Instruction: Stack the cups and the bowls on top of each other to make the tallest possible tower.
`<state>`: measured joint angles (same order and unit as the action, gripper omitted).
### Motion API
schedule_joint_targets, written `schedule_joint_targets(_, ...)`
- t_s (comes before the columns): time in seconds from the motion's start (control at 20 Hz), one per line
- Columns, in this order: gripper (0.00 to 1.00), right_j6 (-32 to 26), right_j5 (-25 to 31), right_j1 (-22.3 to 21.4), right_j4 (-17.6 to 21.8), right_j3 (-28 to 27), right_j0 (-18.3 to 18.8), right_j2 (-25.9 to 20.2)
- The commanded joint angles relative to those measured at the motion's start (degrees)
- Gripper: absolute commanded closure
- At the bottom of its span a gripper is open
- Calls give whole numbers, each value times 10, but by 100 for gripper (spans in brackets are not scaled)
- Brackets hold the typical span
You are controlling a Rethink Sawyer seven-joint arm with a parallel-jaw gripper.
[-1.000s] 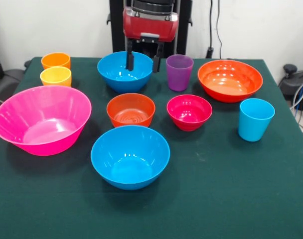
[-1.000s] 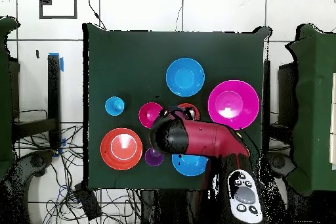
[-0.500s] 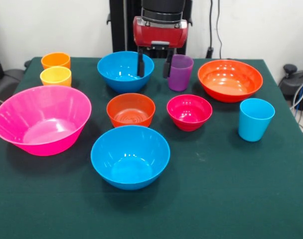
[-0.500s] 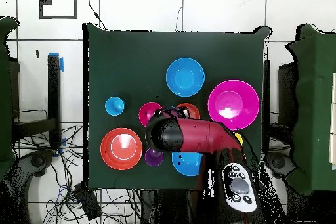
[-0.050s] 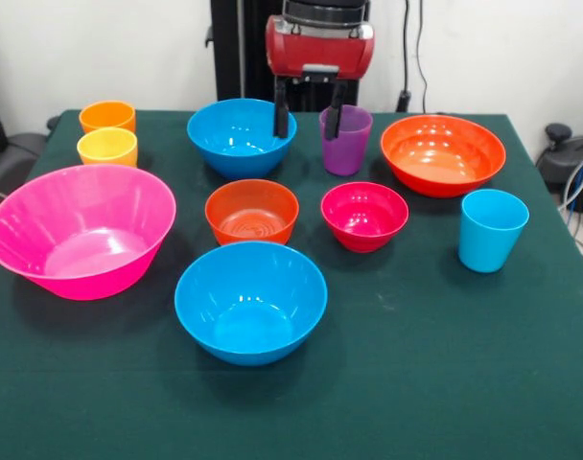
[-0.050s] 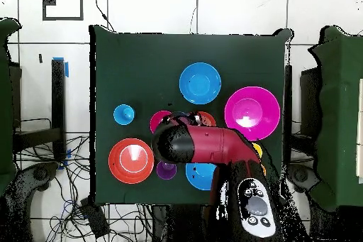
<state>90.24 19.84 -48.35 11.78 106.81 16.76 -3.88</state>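
My gripper point(image 5: 308, 119) hangs open over the middle of the table with nothing between its fingers. One finger is over the right rim of the small orange bowl. The other finger is over the left rim of the magenta-red bowl. In front stand a small orange bowl point(image 5: 251, 211), a magenta-red bowl point(image 5: 364, 216) and a near blue bowl point(image 5: 250, 300). A large pink bowl point(image 5: 81, 230) is at the left, behind it the yellow cup point(image 5: 107, 147) and orange cup point(image 5: 107, 116). The orange-red bowl point(image 5: 443, 153) and light blue cup point(image 5: 491, 230) stand at the right. Nothing is stacked. In the overhead view the arm point(image 6: 205, 145) partly hides the gripper.
All pieces stand on a green-covered table point(image 5: 416, 374). Bare cloth spreads along the front edge and the front right corner. In the overhead view, cables lie on the floor around the table point(image 6: 113, 62).
In the front view the gripper has moved right and slightly up, from over the small orange bowl to the gap between that bowl and the magenta-red bowl. No cup or bowl has moved.
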Motion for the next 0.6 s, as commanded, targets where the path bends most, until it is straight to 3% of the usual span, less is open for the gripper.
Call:
schedule_joint_targets(0.05, 0, -3, 99, -14, 24, -37, -20, -29)
schedule_joint_targets(0.6, 0, 1, 88, -16, 26, -21, -9, -39)
